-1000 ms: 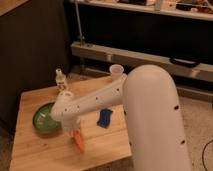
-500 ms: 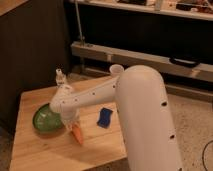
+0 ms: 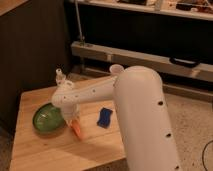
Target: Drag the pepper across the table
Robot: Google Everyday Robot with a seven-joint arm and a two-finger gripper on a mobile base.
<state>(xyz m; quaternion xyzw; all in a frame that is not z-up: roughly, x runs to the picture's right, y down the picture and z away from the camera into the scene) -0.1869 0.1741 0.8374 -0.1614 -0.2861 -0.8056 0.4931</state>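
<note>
The orange pepper [image 3: 76, 129] lies on the light wooden table [image 3: 45, 152], just right of a green plate. My gripper [image 3: 71, 120] reaches down from the white arm onto the pepper's upper end, right at the plate's edge. The wrist hides the fingers and the top of the pepper. A blue blocky object [image 3: 104, 117] lies on the table to the right of the pepper.
A green plate [image 3: 47, 119] sits at the left of the table. My large white arm [image 3: 142, 115] covers the table's right side. A dark wall stands at the left and a metal shelf rail [image 3: 150, 60] runs behind the table.
The gripper and pepper have moved up the table away from the front edge, toward the plate; the pepper now lies a little farther back than a second ago.
</note>
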